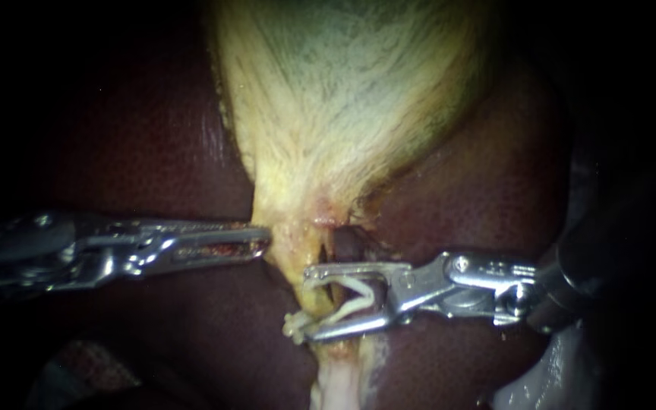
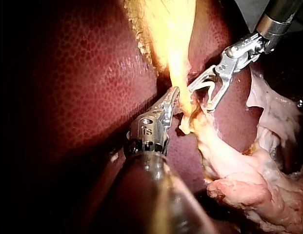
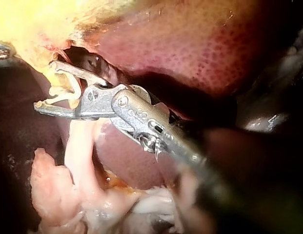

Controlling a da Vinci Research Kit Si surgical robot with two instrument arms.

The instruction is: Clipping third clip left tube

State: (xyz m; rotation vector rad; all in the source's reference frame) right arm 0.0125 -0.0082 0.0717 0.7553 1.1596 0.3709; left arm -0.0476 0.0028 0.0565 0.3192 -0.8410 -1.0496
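The pale yellow gallbladder (image 1: 343, 99) hangs down the middle over the dark red liver (image 1: 153, 152). It narrows into a neck and then a tube (image 1: 339, 376). My left instrument (image 1: 256, 241) comes in level, and its jaws are shut on the neck's left edge, as the left wrist view also shows (image 2: 174, 95). My right instrument (image 1: 309, 300) has its jaws wide apart astride the tube just below the neck. A white clip (image 1: 351, 292) sits open between them, touching both. The ends of clips already placed show at the tube's left edge, by the lower jaw's tip.
A dark hollow (image 1: 347, 241) opens behind the neck, just above the right instrument's upper jaw. Pale, ragged loose tissue (image 2: 258, 195) lies below the tube, and the right wrist view shows it too (image 3: 49, 190). Liver surrounds the site on both sides.
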